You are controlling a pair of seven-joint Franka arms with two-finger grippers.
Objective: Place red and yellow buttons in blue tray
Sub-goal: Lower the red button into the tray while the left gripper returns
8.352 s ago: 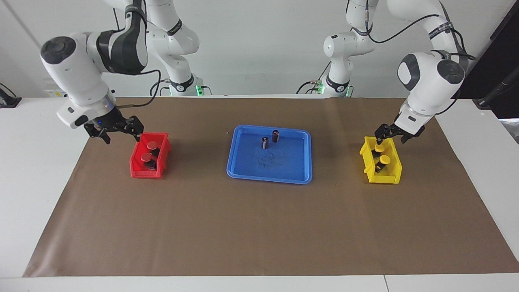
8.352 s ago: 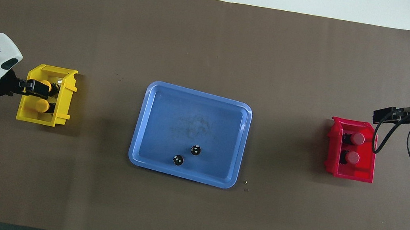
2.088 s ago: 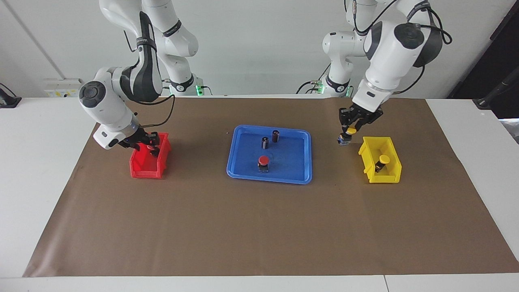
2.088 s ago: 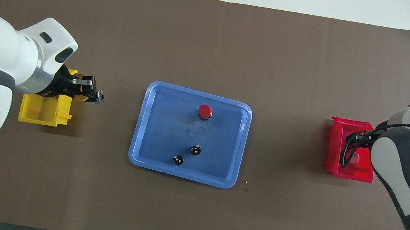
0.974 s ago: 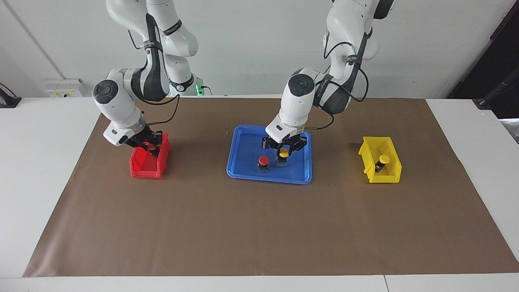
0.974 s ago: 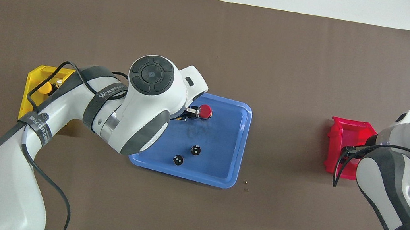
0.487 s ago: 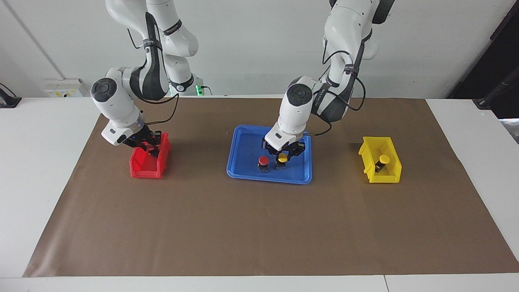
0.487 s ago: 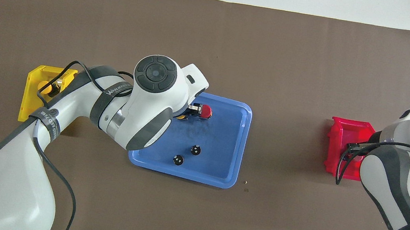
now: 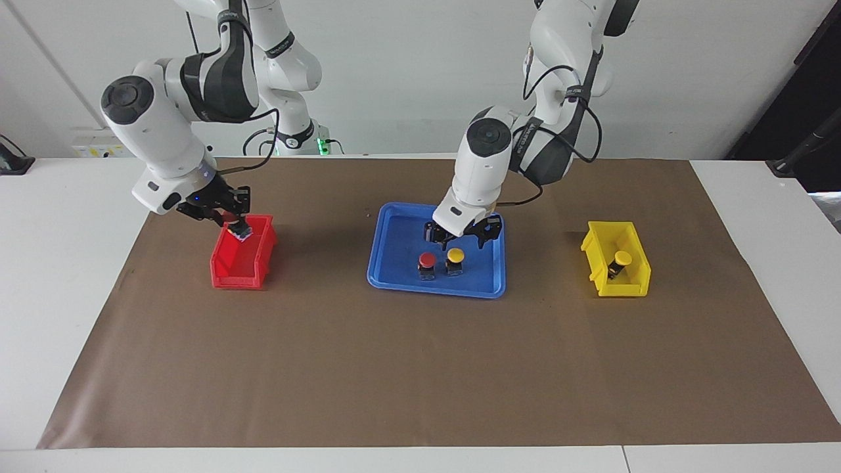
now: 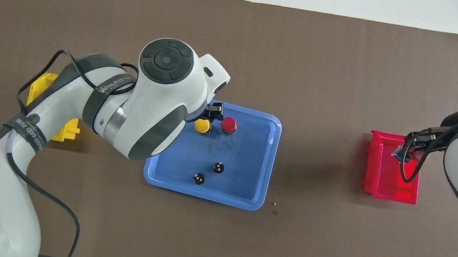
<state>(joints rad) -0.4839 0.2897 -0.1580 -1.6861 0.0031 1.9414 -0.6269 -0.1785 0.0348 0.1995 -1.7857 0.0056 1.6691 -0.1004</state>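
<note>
1. The blue tray (image 9: 394, 223) sits mid-tabletop, holding a red button (image 9: 427, 261) and a yellow button (image 9: 454, 257) side by side, plus two dark cylinders (image 10: 218, 168).
2. The left gripper (image 9: 462, 236) hangs over the tray just above the yellow button, jaws apart, gripping nothing.
3. The right gripper (image 9: 231, 222) is clamped on a second red button (image 10: 414, 152), held over the red bin (image 9: 244, 269).
4. Another yellow button (image 9: 619, 261) lies in the yellow bin (image 9: 601, 276) toward the left arm's end.

High opposed views, shared table (image 9: 420, 368)
</note>
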